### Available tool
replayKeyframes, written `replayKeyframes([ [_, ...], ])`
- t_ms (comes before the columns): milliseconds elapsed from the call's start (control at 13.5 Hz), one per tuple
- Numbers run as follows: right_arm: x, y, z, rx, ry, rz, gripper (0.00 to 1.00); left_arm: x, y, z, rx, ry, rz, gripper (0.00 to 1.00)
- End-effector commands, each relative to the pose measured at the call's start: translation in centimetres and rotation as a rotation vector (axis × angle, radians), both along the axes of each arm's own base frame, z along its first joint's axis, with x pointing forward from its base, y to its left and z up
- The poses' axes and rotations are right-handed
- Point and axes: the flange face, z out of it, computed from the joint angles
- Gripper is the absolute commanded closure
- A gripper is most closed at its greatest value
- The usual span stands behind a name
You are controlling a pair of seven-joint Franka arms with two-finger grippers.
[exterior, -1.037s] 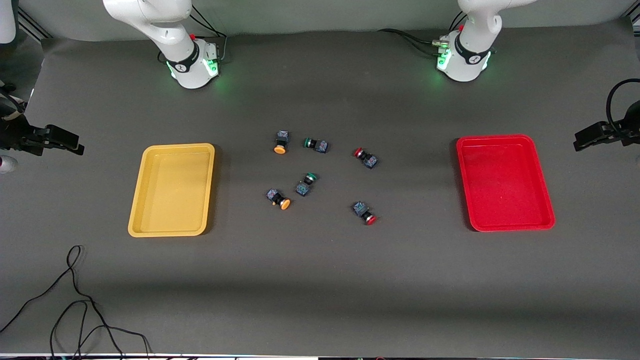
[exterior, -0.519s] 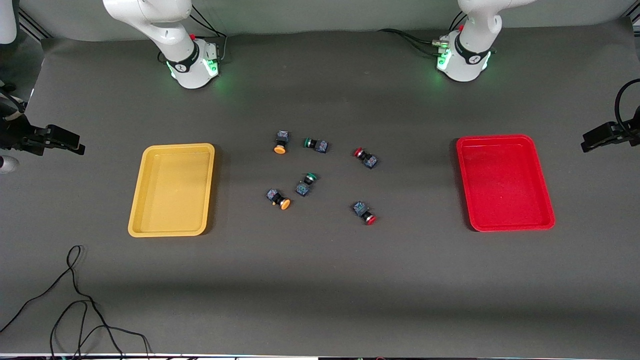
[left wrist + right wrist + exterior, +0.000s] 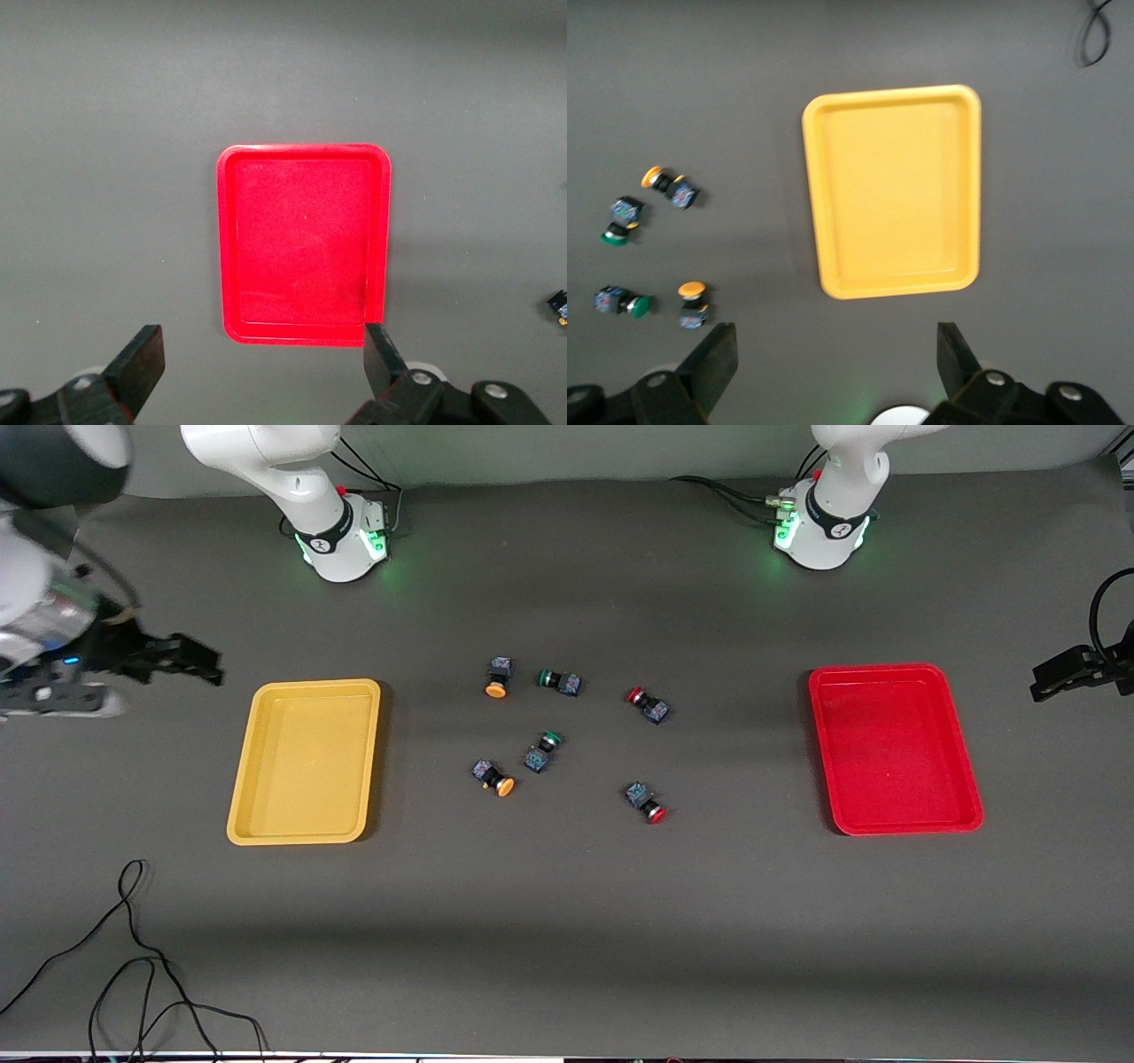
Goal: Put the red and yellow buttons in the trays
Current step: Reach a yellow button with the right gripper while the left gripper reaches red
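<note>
Both trays sit bare; the right gripper point(image 3: 190, 660) and left gripper point(image 3: 1059, 673) hover wide at the tabletop's point(image 3: 567, 921) end edges.

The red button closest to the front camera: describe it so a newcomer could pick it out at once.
Start at the red tray toward the left arm's end of the table, then look to the cluster of buttons between it and the yellow tray. The red-capped button lies nearest the front camera of all six; the other red button lies farther away.

Even overhead light, soft shadows beside trays point(image 3: 306, 762); right gripper point(image 3: 190, 660) motion-blurred; green glow at bases.
</note>
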Motion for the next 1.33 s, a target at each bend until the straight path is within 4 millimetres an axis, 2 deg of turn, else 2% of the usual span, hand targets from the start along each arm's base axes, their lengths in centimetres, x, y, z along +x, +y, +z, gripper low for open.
replayKeyframes([
  [0,-3.0,6.1,-1.2,-0.005,-0.013,-0.059,0.00,0.5,-0.6,-0.5,-0.004,0.014,-0.041,0.00],
  [148,-5.1,13.4,-3.1,-0.021,-0.023,-0.117,0.00,0.8,-2.2,-1.4,-0.011,0.036,-0.070,0.00],
  [296,-7.7,19.9,-5.9,-0.025,-0.045,-0.160,0.00,1.2,-6.1,-3.2,-0.019,0.087,-0.134,0.00],
  [370,-8.9,22.5,-7.8,-0.034,-0.046,-0.197,0.00,1.6,-9.0,-4.6,-0.023,0.114,-0.161,0.00],
  [519,-11.2,26.7,-11.1,-0.050,-0.047,-0.256,0.00,2.5,-13.3,-8.2,-0.016,0.162,-0.143,0.00],
  [593,-12.0,27.5,-12.6,-0.058,-0.043,-0.259,0.00,2.7,-16.1,-10.2,-0.007,0.185,-0.135,0.00],
  [741,-13.3,27.3,-16.0,-0.052,-0.047,-0.249,0.00,1.9,-22.2,-13.2,0.024,0.208,-0.073,0.00],
  [889,-15.5,27.9,-20.9,-0.033,-0.064,-0.212,0.00,-0.9,-29.4,-18.3,0.067,0.243,0.041,0.00],
  [1037,-16.0,27.9,-25.6,-0.026,-0.073,-0.207,0.00,-3.8,-36.4,-23.6,0.091,0.240,0.180,0.00],
  [1111,-16.0,28.1,-27.6,-0.033,-0.068,-0.202,0.00,-4.7,-38.9,-25.7,0.100,0.231,0.231,0.00],
  [1259,-17.2,29.7,-30.2,-0.042,-0.064,-0.163,0.00,-5.5,-41.5,-30.0,0.113,0.218,0.329,0.01],
])
